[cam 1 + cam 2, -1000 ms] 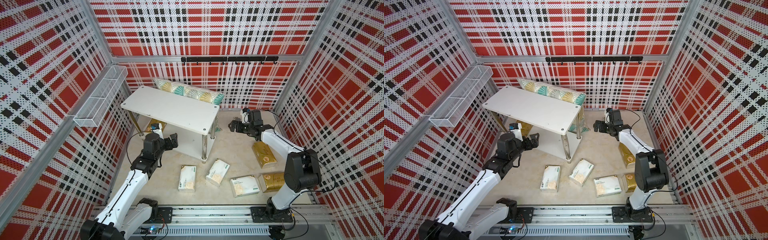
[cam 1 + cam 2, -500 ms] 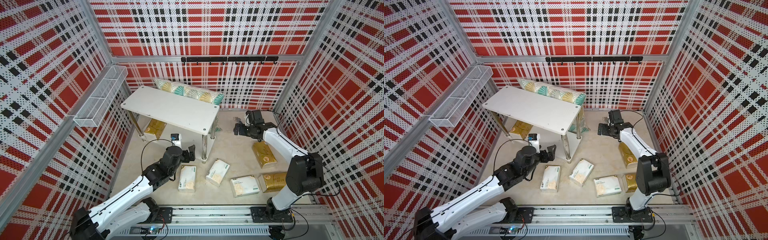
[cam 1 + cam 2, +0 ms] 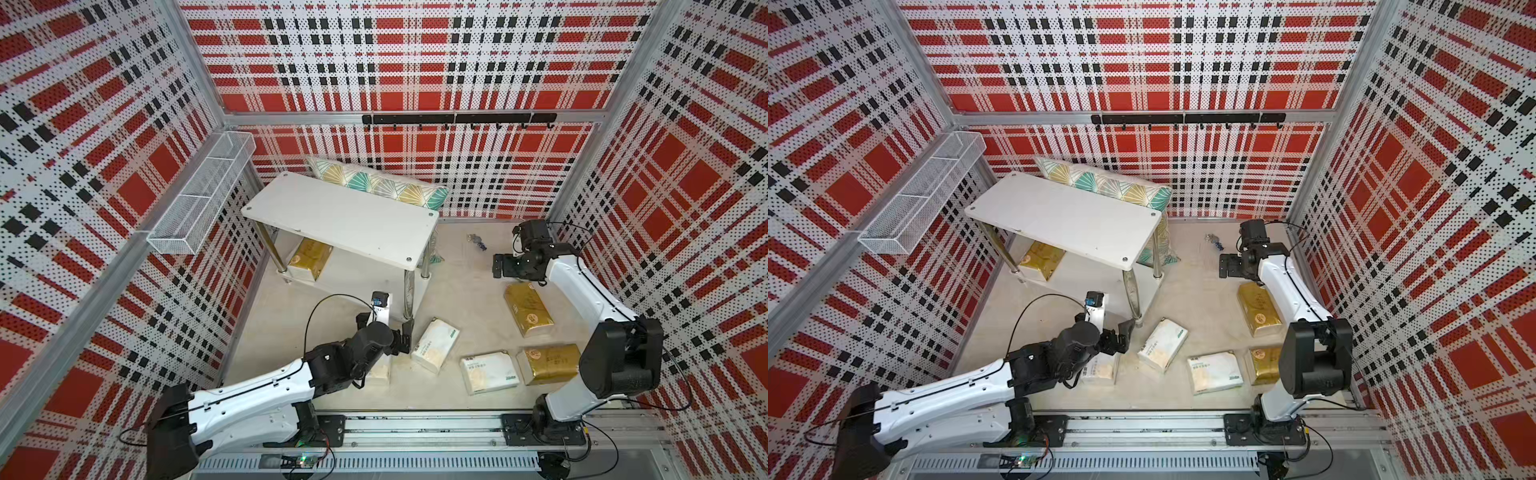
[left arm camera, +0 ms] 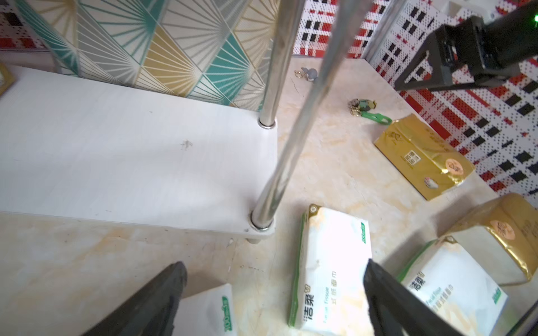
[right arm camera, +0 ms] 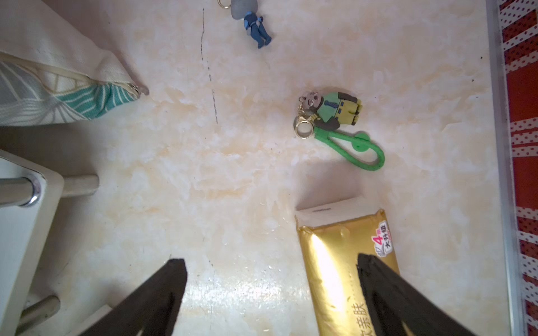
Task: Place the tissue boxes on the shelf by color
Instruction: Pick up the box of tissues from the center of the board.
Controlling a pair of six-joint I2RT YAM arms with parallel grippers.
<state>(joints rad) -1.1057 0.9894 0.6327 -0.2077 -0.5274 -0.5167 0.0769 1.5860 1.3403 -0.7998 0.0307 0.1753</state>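
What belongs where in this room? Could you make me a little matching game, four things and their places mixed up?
Things:
1. lone gold tissue pack
2. patterned pillow
3. wire basket
4. green-strapped keychain

Places:
A. loose on the floor
B. hung on the side wall
C. on the lower tier of the shelf
D. behind the shelf, by the back wall

Pairs: 1-C, 2-D, 3-B, 4-A
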